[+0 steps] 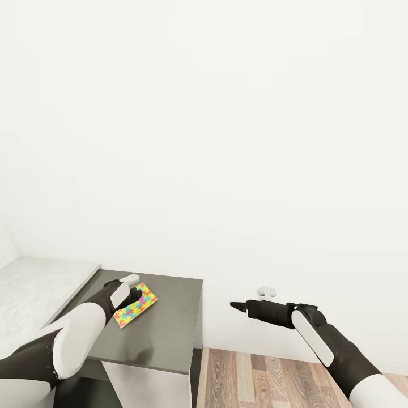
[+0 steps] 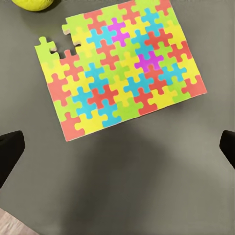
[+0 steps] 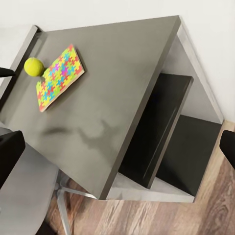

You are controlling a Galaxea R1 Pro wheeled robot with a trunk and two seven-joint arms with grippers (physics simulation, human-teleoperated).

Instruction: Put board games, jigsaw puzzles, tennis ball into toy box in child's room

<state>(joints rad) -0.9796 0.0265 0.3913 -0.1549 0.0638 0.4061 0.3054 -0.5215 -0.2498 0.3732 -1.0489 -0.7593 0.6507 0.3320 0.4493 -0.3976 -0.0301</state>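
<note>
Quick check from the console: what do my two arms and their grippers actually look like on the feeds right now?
Both arms are matte black with glossy white rounded shell panels. The left arm ends in a black gripper with a small white plate at the wrist. The right arm narrows to a slim black gripper with pointed fingertips. In the wrist views the fingers appear as plain black blocks. No cables or markings are visible.

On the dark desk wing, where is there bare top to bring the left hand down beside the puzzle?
The dark desk wing is bare over most of its top, from the puzzle to the wall-side edge and the front edge. The tight spot is the corner where the tennis ball sits right by the puzzle's notched corner. The left gripper hangs over bare top, jaws wide.
</note>
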